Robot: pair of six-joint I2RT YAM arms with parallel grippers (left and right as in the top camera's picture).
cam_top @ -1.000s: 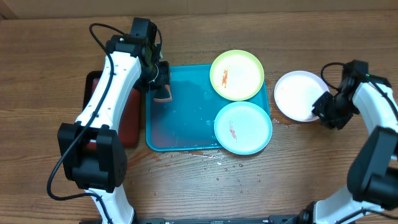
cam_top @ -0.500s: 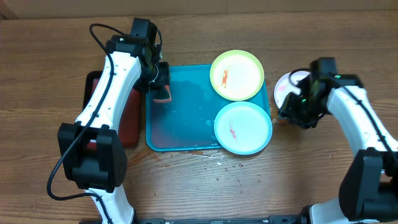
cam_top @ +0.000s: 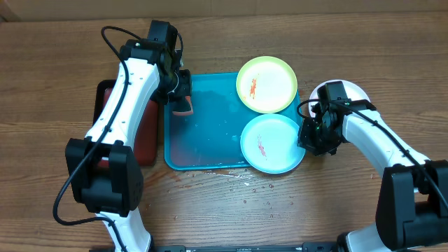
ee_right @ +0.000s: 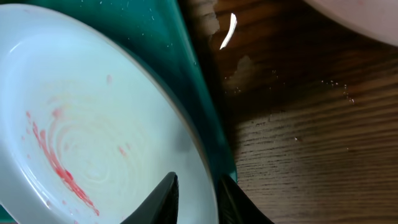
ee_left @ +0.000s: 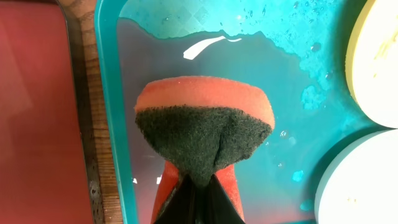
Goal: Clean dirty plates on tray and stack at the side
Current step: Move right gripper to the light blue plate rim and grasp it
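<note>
The blue tray [cam_top: 203, 133] holds a yellow-green plate [cam_top: 267, 84] at its far right and a pale teal plate [cam_top: 271, 143] at its near right, both smeared red. A pinkish-white plate [cam_top: 348, 92] lies on the table to the right of the tray. My left gripper [cam_top: 183, 98] hangs over the tray's far left corner, shut on an orange sponge [ee_left: 204, 124] with its dark scrub face up. My right gripper [ee_right: 199, 190] straddles the teal plate's [ee_right: 93, 124] right rim, one finger inside and one between plate and tray wall [ee_right: 205, 124], closing on it.
A dark red tray [cam_top: 143, 133] lies against the blue tray's left side, partly under my left arm. Water pools in the blue tray [ee_left: 280, 74], and droplets spot the wood [cam_top: 245, 178] in front of it. The table is brown wood.
My right arm has swung left from the pinkish-white plate to the teal plate's right rim, and its jaws have narrowed onto that rim. The left arm and sponge have not moved.
</note>
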